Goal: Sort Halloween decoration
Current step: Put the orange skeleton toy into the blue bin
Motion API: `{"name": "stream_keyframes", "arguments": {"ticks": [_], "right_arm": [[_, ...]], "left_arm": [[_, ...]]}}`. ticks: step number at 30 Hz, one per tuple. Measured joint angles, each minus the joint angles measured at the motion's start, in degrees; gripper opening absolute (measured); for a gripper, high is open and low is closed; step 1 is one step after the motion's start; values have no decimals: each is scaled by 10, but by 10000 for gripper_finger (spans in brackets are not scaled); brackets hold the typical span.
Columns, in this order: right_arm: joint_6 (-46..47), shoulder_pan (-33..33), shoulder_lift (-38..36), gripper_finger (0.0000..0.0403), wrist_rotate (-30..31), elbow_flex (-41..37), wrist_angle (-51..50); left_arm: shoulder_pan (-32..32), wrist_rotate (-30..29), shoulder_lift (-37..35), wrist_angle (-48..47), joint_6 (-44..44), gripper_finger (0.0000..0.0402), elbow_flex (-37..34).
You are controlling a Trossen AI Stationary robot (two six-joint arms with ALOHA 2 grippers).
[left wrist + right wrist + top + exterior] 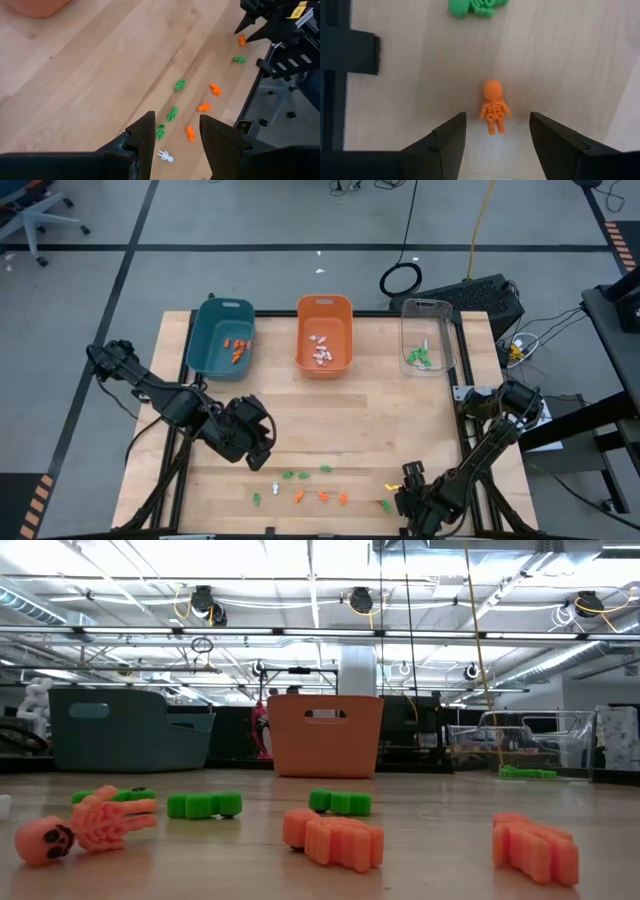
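Several tiny Halloween trinkets lie flat along the table's near edge: green ones [288, 476], orange ones [322, 496] and a white one [275, 487]. My right gripper [497, 122] is open, low over the near right corner, pointing down. An orange skeleton [495, 107] lies on the wood just ahead of its fingertips, with a green skeleton [472, 7] beyond that. My left gripper [177, 135] is open and hangs above the table left of the middle, slanting down toward the row of trinkets [172, 112].
Three bins stand along the far edge: teal [222, 335] with orange pieces, orange [324, 332] with white pieces, clear [428, 335] with green pieces. Bare wood lies between the bins and the near row. The table's near edge and dark frame [340, 50] are beside my right gripper.
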Motion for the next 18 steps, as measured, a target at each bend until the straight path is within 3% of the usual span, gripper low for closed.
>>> {"name": "stream_keyframes", "arguments": {"ticks": [8, 18], "right_arm": [[1, 0, -4, 187, -12, -33, 57], [-15, -1, -3, 96, -14, -34, 59]], "left_arm": [[0, -4, 0, -7, 1, 157, 0], [0, -7, 0, -36, 1, 157, 0]]}}
